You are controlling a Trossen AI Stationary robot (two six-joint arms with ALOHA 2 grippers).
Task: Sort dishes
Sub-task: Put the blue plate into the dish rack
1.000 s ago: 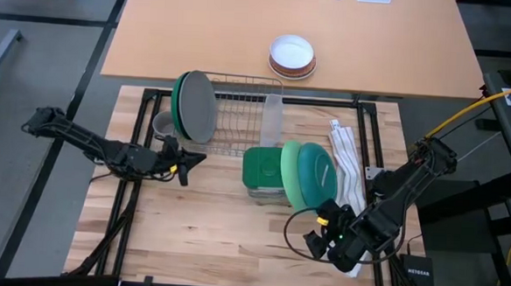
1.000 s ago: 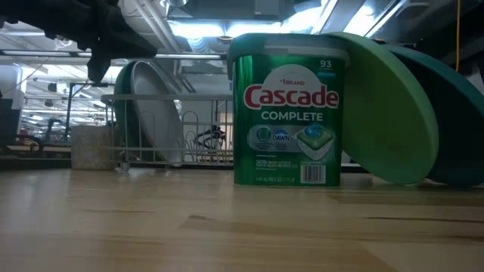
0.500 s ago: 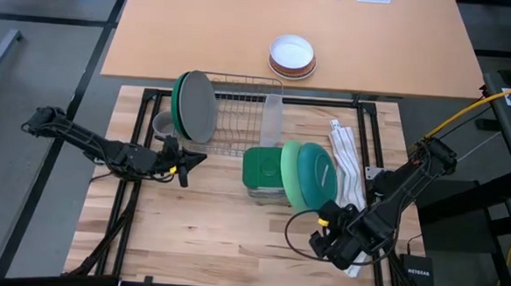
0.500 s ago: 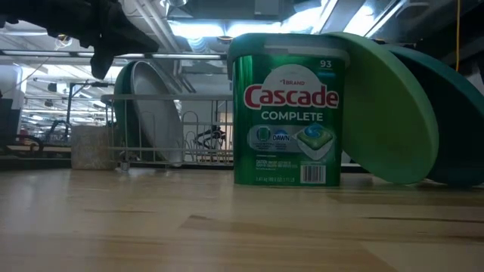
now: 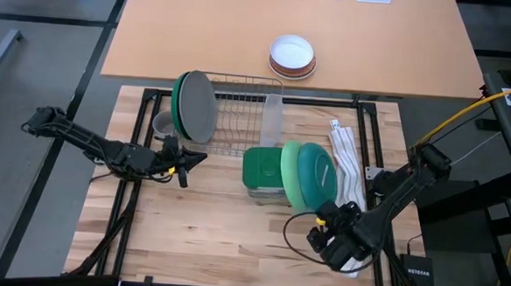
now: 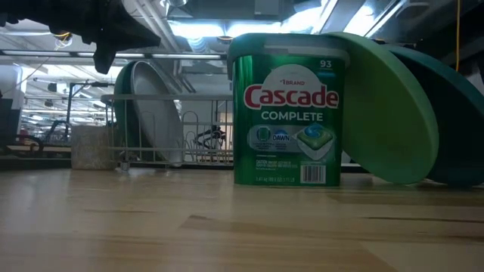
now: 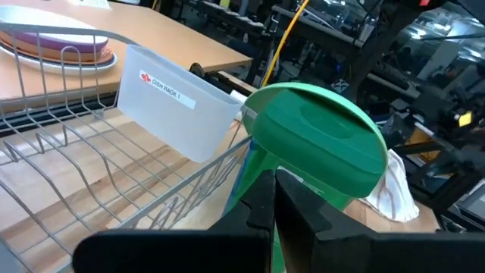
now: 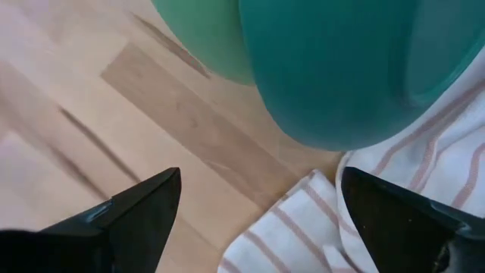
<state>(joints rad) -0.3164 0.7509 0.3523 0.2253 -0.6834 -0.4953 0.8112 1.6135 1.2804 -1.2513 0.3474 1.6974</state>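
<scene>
A dark green plate and a grey plate [image 5: 194,105] stand on edge in the wire rack [image 5: 239,116], and a grey mug [image 5: 162,122] sits by the rack's left side. The light green plate [image 5: 292,174] and the teal plate [image 5: 318,173] lean on edge against the green Cascade tub [image 5: 261,172]. My left gripper [image 5: 198,159] hangs shut just in front of the rack, holding nothing. My right gripper [image 8: 258,220] is open and points steeply down over the bare wood just near of the teal plate [image 8: 333,68] and the towel's edge.
A white striped towel [image 5: 346,161] lies to the right of the teal plate. A white bowl on brown-rimmed ones [image 5: 292,55] sits on the far desk. The rack carries a white utensil bin [image 7: 174,98]. Bare wood stretches along the near edge [image 5: 215,237].
My right gripper has sunk toward the table and tipped more steeply downward, staying open. My left gripper has hardly moved, staying shut. The dishes have not moved.
</scene>
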